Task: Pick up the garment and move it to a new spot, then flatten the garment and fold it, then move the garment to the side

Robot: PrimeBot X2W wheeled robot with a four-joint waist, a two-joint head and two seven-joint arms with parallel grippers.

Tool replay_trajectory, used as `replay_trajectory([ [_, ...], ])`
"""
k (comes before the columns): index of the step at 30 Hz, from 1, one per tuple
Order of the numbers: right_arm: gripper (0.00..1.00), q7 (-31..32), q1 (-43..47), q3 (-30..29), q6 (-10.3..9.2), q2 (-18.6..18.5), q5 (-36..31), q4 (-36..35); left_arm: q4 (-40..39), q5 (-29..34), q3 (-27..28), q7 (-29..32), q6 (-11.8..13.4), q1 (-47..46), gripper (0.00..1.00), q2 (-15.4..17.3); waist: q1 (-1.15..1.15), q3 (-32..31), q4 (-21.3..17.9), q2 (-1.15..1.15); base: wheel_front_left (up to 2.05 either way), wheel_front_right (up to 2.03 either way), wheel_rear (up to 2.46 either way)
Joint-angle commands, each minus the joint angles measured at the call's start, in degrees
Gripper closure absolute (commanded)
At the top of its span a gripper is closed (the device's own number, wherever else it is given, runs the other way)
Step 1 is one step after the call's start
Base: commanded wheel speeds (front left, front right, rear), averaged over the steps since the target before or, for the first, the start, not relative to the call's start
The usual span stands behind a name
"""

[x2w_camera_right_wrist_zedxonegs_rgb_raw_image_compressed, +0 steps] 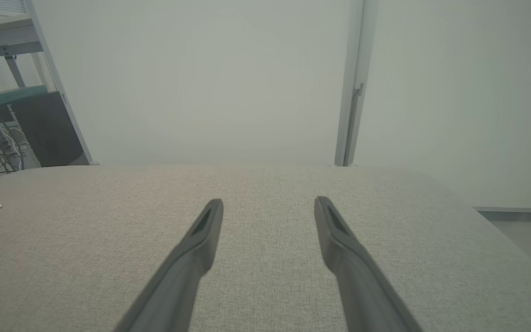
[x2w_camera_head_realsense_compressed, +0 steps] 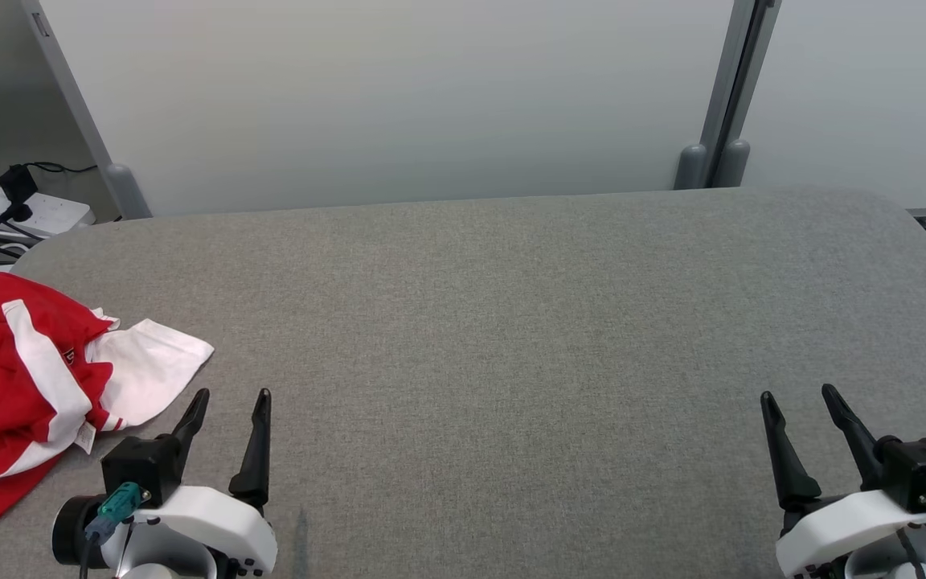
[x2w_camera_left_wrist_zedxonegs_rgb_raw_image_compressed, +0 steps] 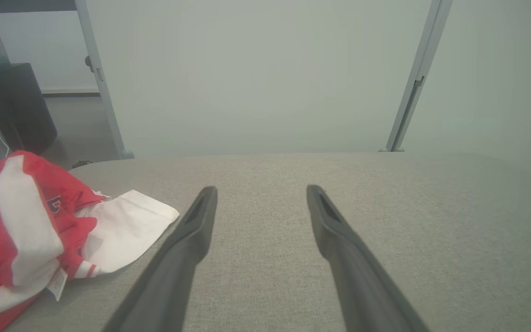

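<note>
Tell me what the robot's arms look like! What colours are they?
The left end effector and right end effector match. Each has two long, thin black fingers that narrow to pointed tips, fixed to a black block. Behind the block sits a smooth, rounded white wrist cover. A teal plug with a dark cable sticks out of each wrist.

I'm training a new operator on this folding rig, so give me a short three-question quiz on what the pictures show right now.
1. True or false: the garment lies flat and folded on the table.
2. Which is nearer the garment, the left tool or the right tool?
3. Fill in: both tools stand ____, holding nothing.

Key: 1 false, it is crumpled; 2 left tool; 3 open.
</note>
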Motion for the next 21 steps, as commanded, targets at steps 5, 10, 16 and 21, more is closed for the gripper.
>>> replay_trajectory([
  [5,0.0,-1.8,-1.0,1.5,0.41,-1.0,-3.1,-0.8,-1.0,2.9,1.5,0.0,0.9,-2.1,0.0,1.5,0.0,-0.1,0.0,0.0,0.0,0.0,0.0],
  [10,0.0,-1.8,-0.7,0.8,0.41,-0.2,-1.2,-0.7,-1.1,1.7,1.9,0.8,1.2,-1.7,0.0,1.3,0.0,-0.1,-0.1,0.0,0.0,0.0,0.0],
  [16,0.0,-1.8,-0.4,0.4,0.41,0.0,0.1,-0.6,-1.1,0.6,2.3,0.9,1.4,-1.4,0.0,1.2,0.0,0.0,-0.2,0.0,0.0,0.0,0.0],
  [21,0.0,-1.8,-0.3,0.3,0.41,0.0,0.4,-0.6,-1.1,0.4,2.2,0.9,1.4,-1.5,0.0,1.3,0.0,0.1,-0.1,0.0,0.0,0.0,0.0],
])
